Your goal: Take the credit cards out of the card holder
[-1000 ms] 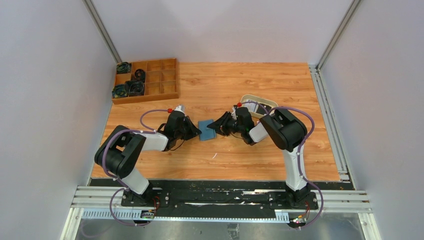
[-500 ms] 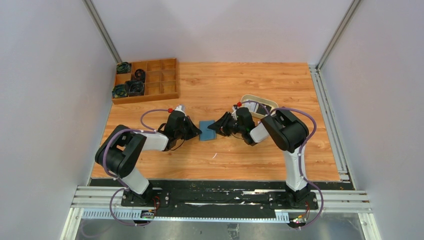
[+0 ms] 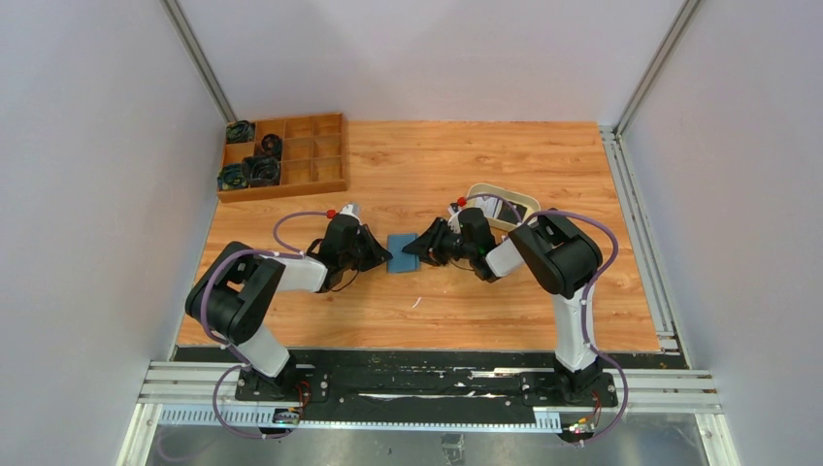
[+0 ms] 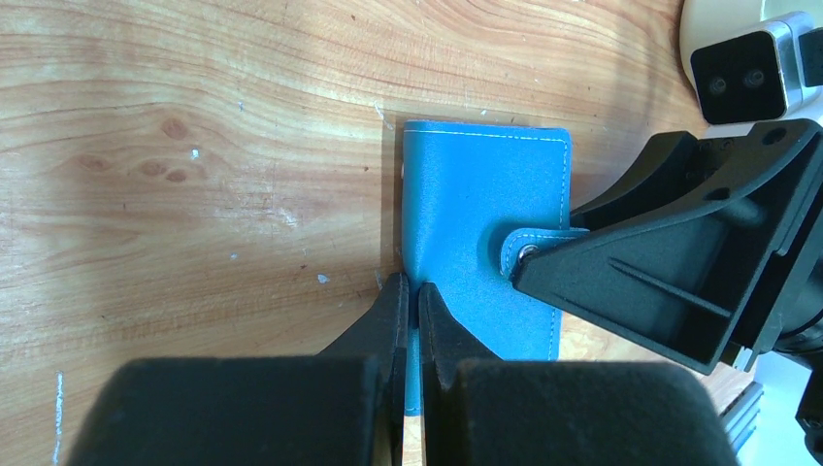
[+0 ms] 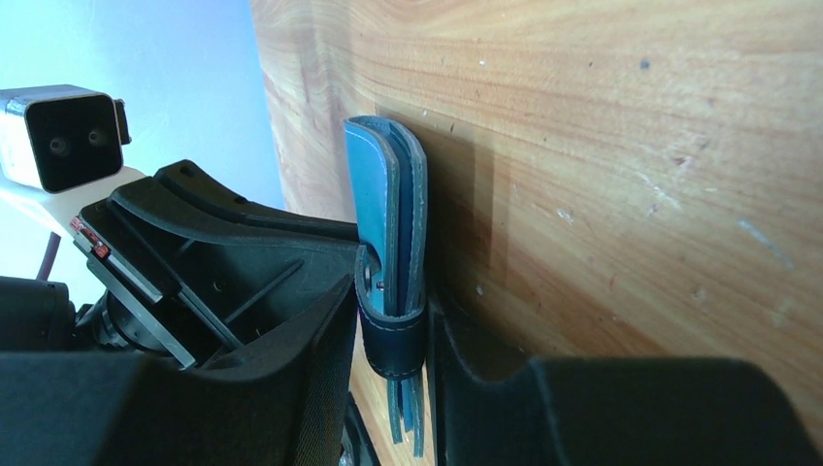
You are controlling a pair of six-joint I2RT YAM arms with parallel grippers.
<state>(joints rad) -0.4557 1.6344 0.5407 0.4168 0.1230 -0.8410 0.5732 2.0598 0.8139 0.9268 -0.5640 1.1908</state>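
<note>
The teal-blue card holder (image 3: 400,242) lies flat on the wooden table between my two grippers, folded closed with its snap strap (image 4: 529,250) fastened. My left gripper (image 4: 414,288) is shut on the holder's left edge, also seen from above (image 3: 382,254). My right gripper (image 5: 393,294) is open. Its jaws stand closely round the strap end (image 5: 393,340), with a thin gap on the left side and the right finger against the strap. The credit cards are hidden inside the holder (image 5: 386,209).
A cream oval tray (image 3: 482,193) lies just behind my right wrist. A wooden compartment box (image 3: 311,155) with dark round parts sits at the far left. Metal rails run along the table's right and near edges.
The right gripper's jaws have widened slightly round the strap end. Both arms and the card holder stay almost where they were.
</note>
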